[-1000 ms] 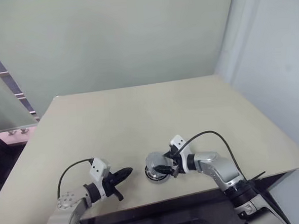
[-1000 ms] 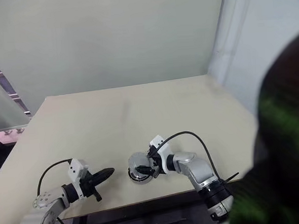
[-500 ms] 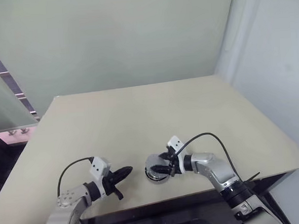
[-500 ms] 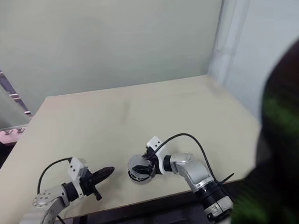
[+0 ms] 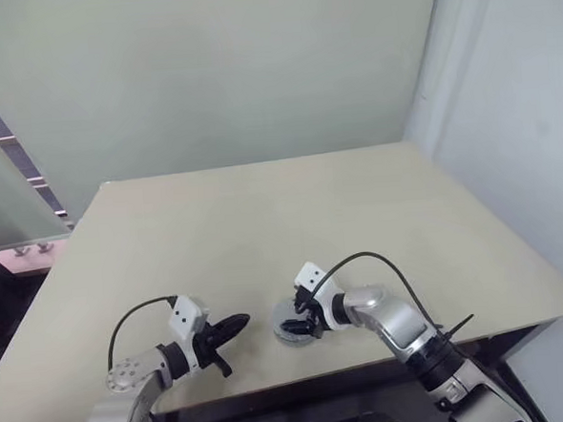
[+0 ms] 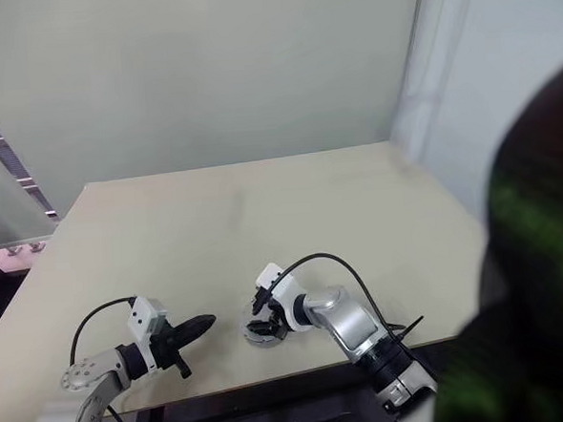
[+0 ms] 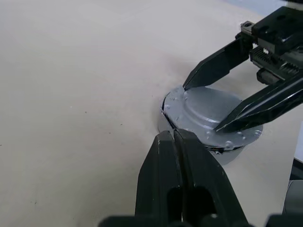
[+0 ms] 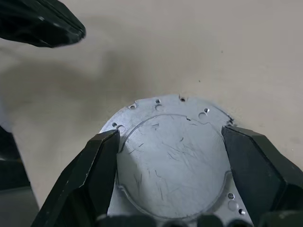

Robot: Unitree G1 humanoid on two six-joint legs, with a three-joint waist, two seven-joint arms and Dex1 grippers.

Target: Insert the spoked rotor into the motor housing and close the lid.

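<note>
Housing (image 7: 208, 116): a round silver-grey metal disc with a raised centre and small holes round its rim is being seen lying flat on the bench (image 5: 263, 222), near the front edge, between the two grippers. Its flat face is being turned upward; being round, no long axis can be told. Whether the rotor is inside cannot be told.

Right gripper (image 5: 300, 318): its jaws are being held spread, one finger (image 8: 90, 175) at each side of the disc's rim, the disc lying between them. The fingertips are being seen at or just above the rim; whether they are pressing on it cannot be told. The gripper is being angled down toward the disc from the robot's right.

Left gripper (image 5: 233, 325): its jaws are being kept clenched together on nothing, the tip being pointed toward the disc from the robot's left, just beside it and apart from it, low over the bench.
</note>
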